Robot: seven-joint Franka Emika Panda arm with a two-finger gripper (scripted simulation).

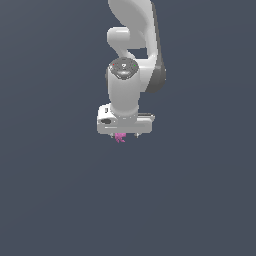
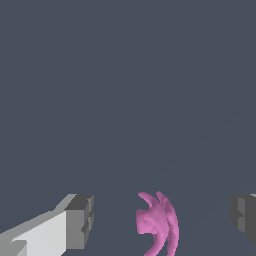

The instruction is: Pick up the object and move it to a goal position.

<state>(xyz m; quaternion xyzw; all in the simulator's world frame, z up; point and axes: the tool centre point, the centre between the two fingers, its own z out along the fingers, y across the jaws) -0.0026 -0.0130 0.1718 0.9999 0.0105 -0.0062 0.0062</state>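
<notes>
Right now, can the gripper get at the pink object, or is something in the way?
Probably yes. The gripper is open, and the pink object sits in the gap between its fingers, touching neither. Nothing else shows near it.

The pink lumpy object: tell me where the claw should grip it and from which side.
Grip the pink object across its thicker central body, not the thin curved lobes, which could slip out. Come straight down from above: the claw is open with a finger on each side and gaps on both sides. Closing there should pinch the middle, though contact depth is unclear.
</notes>
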